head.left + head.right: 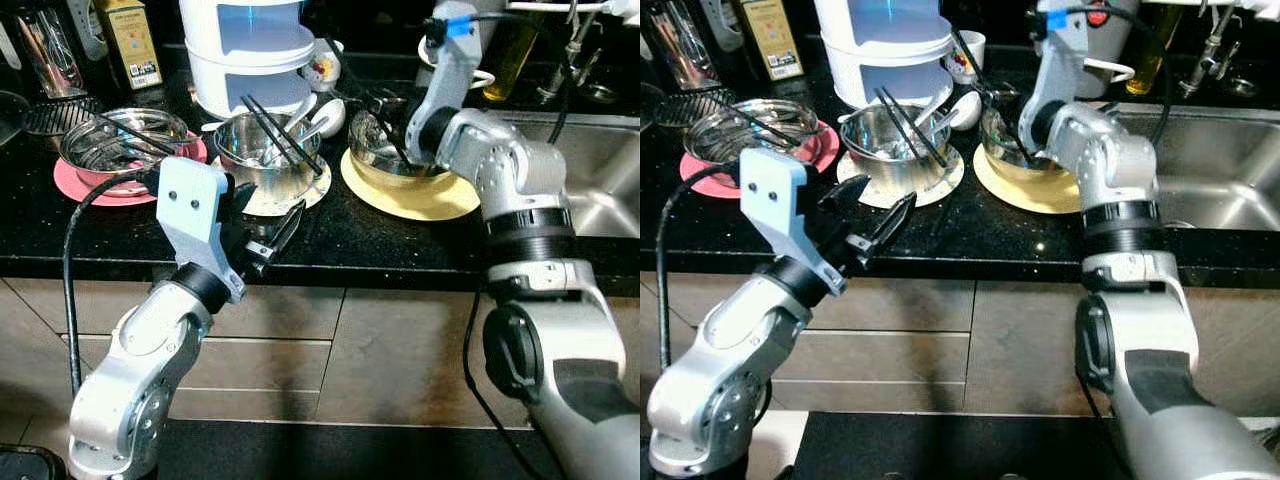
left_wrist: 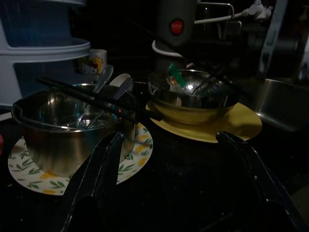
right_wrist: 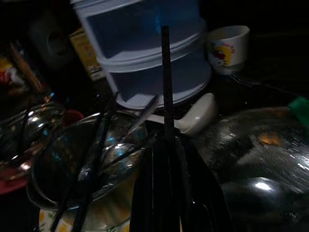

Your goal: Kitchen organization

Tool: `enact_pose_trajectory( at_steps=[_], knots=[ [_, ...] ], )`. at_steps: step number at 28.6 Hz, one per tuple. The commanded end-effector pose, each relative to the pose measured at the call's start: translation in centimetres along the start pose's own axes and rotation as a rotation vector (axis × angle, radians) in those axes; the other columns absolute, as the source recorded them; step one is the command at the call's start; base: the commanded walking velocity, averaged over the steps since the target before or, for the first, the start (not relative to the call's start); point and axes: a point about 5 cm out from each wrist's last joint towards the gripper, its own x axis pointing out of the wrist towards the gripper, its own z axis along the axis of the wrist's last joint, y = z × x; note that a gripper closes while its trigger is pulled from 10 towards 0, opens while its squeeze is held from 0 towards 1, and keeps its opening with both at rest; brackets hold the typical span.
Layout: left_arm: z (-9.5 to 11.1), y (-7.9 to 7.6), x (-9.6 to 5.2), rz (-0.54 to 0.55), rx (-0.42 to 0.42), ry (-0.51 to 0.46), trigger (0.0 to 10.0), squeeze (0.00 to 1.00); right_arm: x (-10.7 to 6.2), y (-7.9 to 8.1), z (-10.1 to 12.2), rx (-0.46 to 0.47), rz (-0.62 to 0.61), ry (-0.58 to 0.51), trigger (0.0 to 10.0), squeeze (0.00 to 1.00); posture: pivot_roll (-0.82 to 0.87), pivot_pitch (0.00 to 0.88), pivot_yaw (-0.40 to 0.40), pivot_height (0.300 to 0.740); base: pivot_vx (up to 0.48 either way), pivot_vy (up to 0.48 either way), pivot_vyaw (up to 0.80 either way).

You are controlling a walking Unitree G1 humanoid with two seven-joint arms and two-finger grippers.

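- Three steel bowls stand in a row on the black counter (image 1: 330,240), each on its own plate.
- The left bowl (image 1: 122,140) sits on a pink plate (image 1: 80,185), with dark chopsticks lying across it.
- The middle bowl (image 1: 262,150) sits on a white plate printed with leaves and yellow fruit (image 2: 140,145); black chopsticks (image 1: 285,135) rest across its rim and metal spoons (image 2: 104,84) lean inside.
- The right bowl (image 2: 193,94) sits on a yellow plate (image 1: 440,200), with something green (image 2: 176,77) inside it.
- Behind the bowls stands a white and blue stacked container (image 1: 250,45), with a small white cup bearing a cartoon print (image 3: 227,46) and a white ladle-like spoon (image 3: 195,116) beside it.
- A yellow-labelled box (image 1: 130,40) stands at the back left; its writing is too small to read. A grey appliance has a red round badge (image 2: 176,26) whose lettering is also unreadable.
- The left tool (image 1: 265,235) hangs at the counter's front edge before the middle bowl, fingers spread wide, holding nothing.
- The right tool (image 3: 166,159) is over the right bowl, closed on a single black chopstick (image 3: 166,82), as far as the dark wrist view shows.
- A steel sink (image 1: 600,180) lies to the right.
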Motion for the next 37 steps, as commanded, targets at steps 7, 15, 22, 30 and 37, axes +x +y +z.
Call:
enact_pose_trajectory(
  at_steps=[7,15,22,30,37],
  knots=[
    [0.0,0.0,0.8,0.005,0.002,-0.020,10.0,0.00,-1.9,-0.5,1.5,0.203,0.057,-0.240,10.0,0.00,0.00,0.032,-0.022,0.740,0.000,0.000,0.00],
    [0.2,0.2,0.9,0.014,0.027,-0.039,10.0,0.00,-2.4,-0.7,2.1,0.206,0.060,-0.291,10.0,0.00,0.00,0.032,-0.017,0.740,0.000,0.000,0.00],
    [0.0,0.5,0.9,0.047,0.004,-0.030,10.0,0.00,-2.5,-0.6,1.8,0.151,0.025,-0.285,10.0,0.00,0.01,0.033,-0.011,0.740,0.000,0.000,-0.11],
    [0.0,0.7,1.0,0.053,0.032,-0.028,10.0,0.00,-2.6,-0.4,1.6,0.155,0.025,-0.287,10.0,0.00,0.01,0.032,-0.005,0.740,0.000,0.000,-0.77],
    [-0.3,0.8,0.9,0.057,0.046,-0.019,10.0,0.00,-2.6,-0.4,1.5,0.143,0.011,-0.290,10.0,0.00,0.01,0.032,-0.002,0.740,0.000,0.000,-0.77]
  ],
)
